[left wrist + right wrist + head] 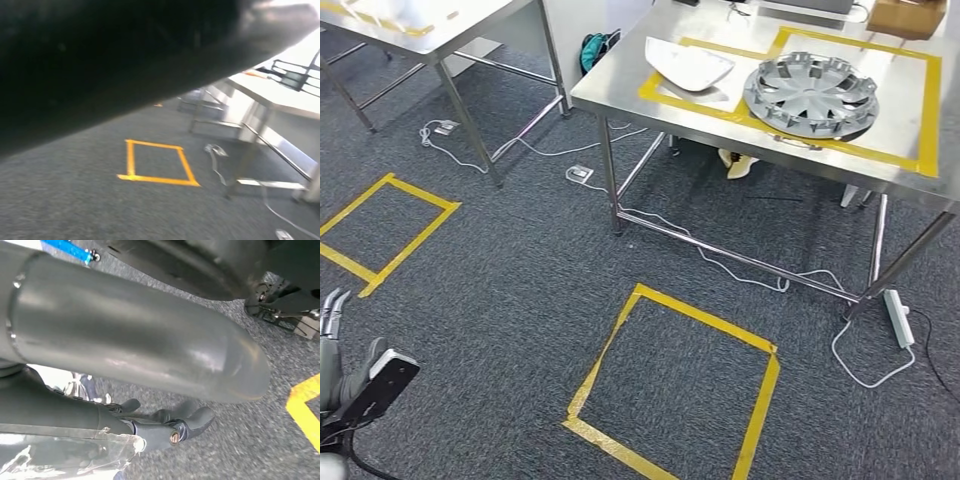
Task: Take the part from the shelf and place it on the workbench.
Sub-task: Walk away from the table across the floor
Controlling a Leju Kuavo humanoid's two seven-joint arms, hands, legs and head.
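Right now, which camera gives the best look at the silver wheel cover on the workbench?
The head view: the wheel cover lies whole inside the yellow tape on the workbench. The left wrist view gives blurred tables and floor; the right wrist view, the hand and carpet.

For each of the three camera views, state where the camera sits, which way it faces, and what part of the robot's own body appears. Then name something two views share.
Head view: high on the body, facing forward and down at carpet, a steel workbench bearing a hubcap and a white part; the left hand shows at the lower left.
Left wrist view: low on the hanging arm, facing across the floor toward table legs; a dark blur covers the upper part.
Right wrist view: behind the right hand, facing the carpet; thick grey thumb, darker fingers.
Shared: grey carpet with yellow tape squares.
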